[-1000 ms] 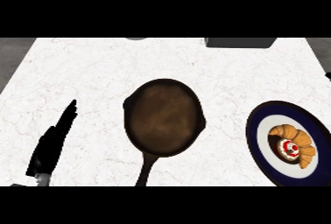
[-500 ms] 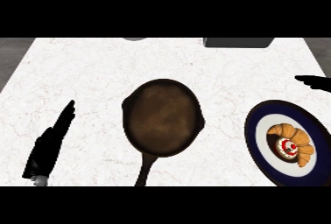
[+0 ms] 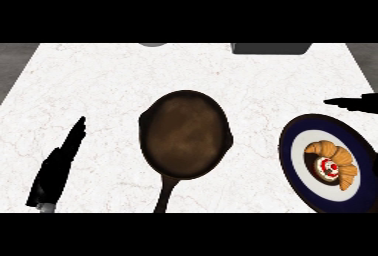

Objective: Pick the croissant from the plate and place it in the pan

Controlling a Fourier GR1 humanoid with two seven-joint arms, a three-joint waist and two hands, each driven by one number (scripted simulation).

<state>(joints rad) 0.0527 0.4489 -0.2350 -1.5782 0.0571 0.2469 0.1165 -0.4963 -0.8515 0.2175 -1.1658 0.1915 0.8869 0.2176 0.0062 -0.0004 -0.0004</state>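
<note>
Marble counter (image 3: pixel 111 85); golden curved croissant (image 3: pixel 337 162).

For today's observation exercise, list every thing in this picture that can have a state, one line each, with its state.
croissant: lying on the plate, not held.
plate: flat on the counter, at the right.
pan: empty, handle towards the lower edge.
left hand: open, fingers straight, resting at the left.
right hand: at the right edge beyond the plate, holding nothing; only part shows.
</note>
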